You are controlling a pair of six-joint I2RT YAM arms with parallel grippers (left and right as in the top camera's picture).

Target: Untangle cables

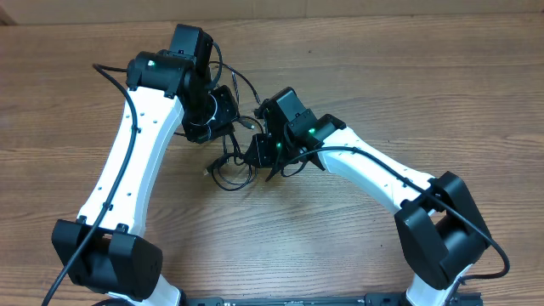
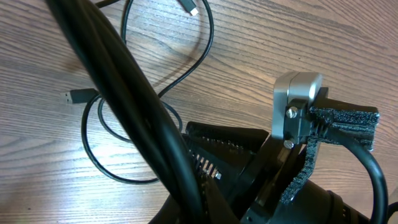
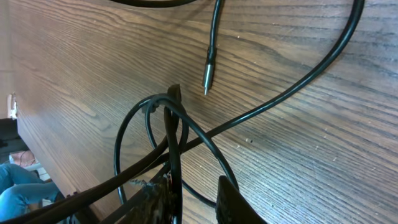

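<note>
Thin, glossy black cables (image 1: pixel 228 170), one ending in a slim silvery plug (image 3: pixel 208 78), are hanging in loose curling loops over the wood-grain surface (image 1: pixel 357 59) between the arms, the left gripper (image 1: pixel 228 119) sitting fully closed on them and the right gripper (image 1: pixel 259 153) standing narrow around a loop, with no telling whether it is gripping.

From above the arms (image 1: pixel 136 144) hide part of the cables (image 1: pixel 228 185); the right fingers (image 3: pixel 230 202) run off the wrist view's lower edge.
</note>
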